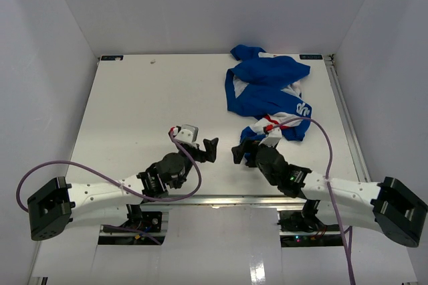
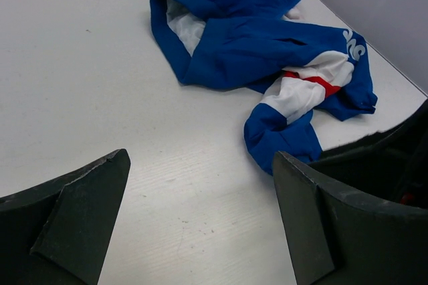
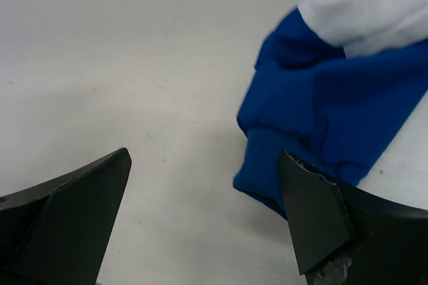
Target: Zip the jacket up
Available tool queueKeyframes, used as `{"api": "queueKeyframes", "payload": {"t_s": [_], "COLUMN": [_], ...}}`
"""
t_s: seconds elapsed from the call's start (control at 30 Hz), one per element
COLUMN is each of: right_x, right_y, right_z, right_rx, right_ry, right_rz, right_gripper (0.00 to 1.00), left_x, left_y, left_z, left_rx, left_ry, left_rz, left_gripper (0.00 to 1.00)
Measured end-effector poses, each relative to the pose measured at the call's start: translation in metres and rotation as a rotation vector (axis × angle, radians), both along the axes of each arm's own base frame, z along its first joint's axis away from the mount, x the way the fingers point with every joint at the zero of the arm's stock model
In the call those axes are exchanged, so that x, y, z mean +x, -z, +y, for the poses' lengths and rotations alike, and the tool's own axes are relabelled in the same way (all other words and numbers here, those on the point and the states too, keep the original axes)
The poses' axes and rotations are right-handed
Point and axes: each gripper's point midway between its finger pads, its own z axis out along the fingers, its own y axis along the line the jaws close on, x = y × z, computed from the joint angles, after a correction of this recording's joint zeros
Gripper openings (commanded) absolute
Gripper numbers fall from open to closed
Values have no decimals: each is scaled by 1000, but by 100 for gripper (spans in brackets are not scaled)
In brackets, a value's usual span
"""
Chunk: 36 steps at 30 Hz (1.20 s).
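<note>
Toward one o'clock on the desk (image 1: 147, 98), your jacket (image 1: 267, 87) lies bunched in a heap, blue with white and red panels. Its white lettering (image 1: 303, 108) at the three o'clock edge is too folded and small to read. Your left claw (image 1: 200, 143) hovers near six o'clock over bare desk, jaws wide and empty, and your right claw (image 1: 246, 146) stands equally wide and empty at the jacket's six o'clock end, a blue cuff (image 3: 267, 158) just beside one finger.

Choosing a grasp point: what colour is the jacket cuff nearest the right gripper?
The jacket cuff is royal blue; clearest in the right wrist view.
</note>
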Motion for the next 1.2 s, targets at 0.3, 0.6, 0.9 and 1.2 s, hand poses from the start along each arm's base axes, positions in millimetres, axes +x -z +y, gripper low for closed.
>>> {"api": "queueKeyframes", "payload": {"t_s": [0.3,0.6,0.9,1.2], "right_x": [31,49,106,234], "right_y": [54,44,-58,-94], "right_z": [-54,-160,-103,-34], "right_rx": [31,56,62,-71], "right_ry": [271,634,410,319], "right_rz": [146,66,-74,-98], "right_gripper": [93,90,91,96], "left_x": [4,4,3,2], "left_y": [-5,3,3,4], "left_z": [10,6,-2,-4], "left_rx": [-14,3,0,1], "left_ry": [-56,-46,-13,0], "left_rz": [-19,-6,-10,-9], "left_gripper": [98,97,97,97]}}
